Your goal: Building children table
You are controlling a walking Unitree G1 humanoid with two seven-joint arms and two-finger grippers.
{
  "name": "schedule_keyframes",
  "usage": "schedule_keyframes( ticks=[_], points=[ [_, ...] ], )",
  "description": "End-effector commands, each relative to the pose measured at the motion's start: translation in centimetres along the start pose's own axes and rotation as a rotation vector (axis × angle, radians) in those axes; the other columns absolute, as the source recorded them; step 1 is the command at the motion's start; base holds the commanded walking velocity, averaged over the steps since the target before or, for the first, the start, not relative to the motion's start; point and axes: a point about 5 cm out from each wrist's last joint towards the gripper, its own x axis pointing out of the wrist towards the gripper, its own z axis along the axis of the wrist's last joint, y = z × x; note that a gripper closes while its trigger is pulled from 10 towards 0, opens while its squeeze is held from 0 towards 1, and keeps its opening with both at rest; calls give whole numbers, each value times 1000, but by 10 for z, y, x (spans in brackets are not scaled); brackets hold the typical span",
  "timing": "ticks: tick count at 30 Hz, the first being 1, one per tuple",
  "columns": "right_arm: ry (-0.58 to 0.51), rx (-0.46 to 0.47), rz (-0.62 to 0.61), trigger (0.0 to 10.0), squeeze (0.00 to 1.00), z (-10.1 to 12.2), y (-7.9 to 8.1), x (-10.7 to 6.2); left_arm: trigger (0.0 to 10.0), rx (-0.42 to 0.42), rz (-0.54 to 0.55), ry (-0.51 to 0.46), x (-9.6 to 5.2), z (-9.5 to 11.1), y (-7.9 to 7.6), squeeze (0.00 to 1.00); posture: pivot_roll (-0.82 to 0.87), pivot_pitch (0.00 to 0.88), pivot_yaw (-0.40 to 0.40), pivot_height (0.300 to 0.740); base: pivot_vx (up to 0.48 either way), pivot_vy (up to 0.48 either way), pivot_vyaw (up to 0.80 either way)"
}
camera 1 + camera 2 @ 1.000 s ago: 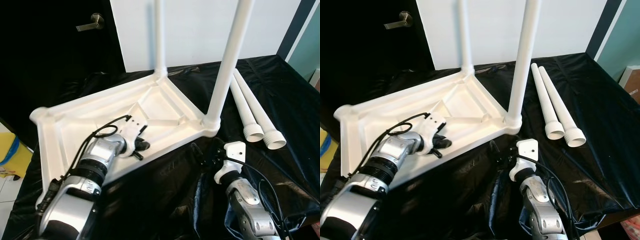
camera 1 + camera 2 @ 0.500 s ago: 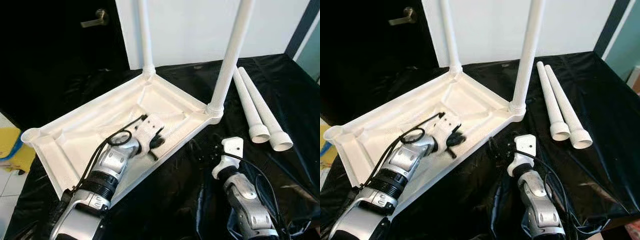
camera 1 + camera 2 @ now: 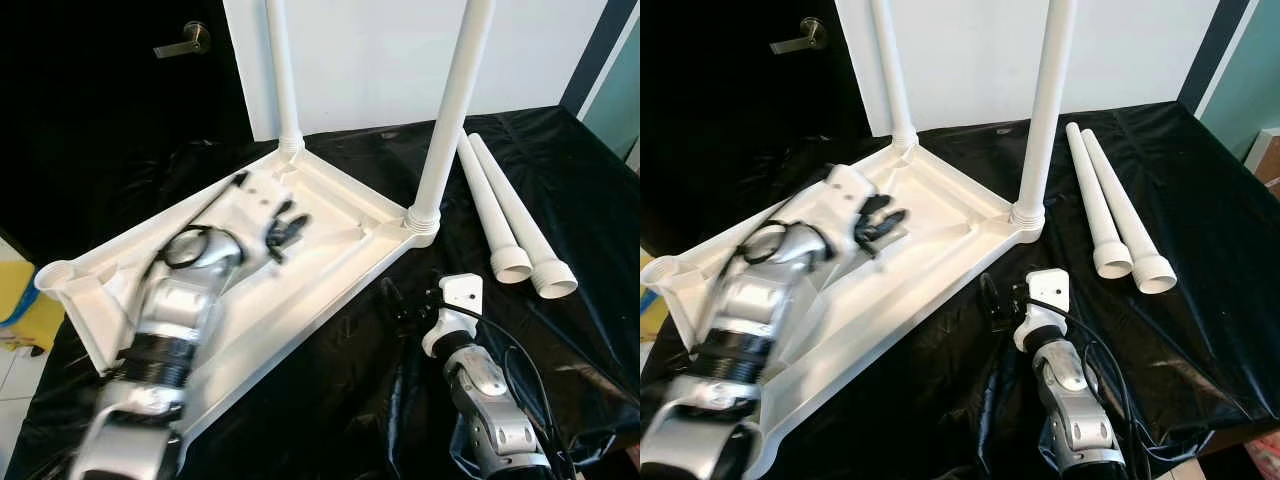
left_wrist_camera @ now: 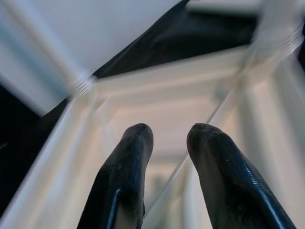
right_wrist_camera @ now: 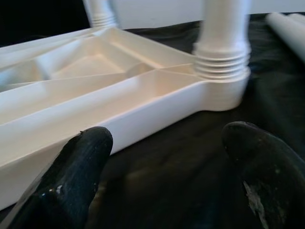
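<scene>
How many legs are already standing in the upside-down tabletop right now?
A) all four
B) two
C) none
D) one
B: two white legs stand upright in the far corner sockets of the tabletop, while two loose legs lie side by side on the black sheet to its right.

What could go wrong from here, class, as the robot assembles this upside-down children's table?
1. The left gripper hovers over the upturned tabletop, close to two fitted legs; a careless sweep could knock them.
2. The two loose legs lie unrestrained on the slick black sheet and might roll away.
3. The open right gripper sits low by the tabletop's edge and could snag the sheet.
</scene>
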Motion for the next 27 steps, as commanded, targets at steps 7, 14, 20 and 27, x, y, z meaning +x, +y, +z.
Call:
schedule_keyframes(
  ticks=[7,14,20,27],
  points=[
    [41,-6,-47,10000,0,-4,-5,7,10000,18,147,61,-39,-18,26,0,-37,58,21,740,0,0,0],
    [35,-16,-72,10000,0,2,-9,15,10000,133,138,238,-68,-44,35,0,-31,58,11,740,0,0,0],
    [54,-14,-84,10000,0,3,-10,22,10000,235,84,408,-90,-66,31,0,-25,55,7,740,0,0,0],
    [110,-30,-52,10000,0,-5,-2,28,10000,260,-73,444,-97,-73,-1,0,-16,50,2,740,0,0,0]
  ],
)
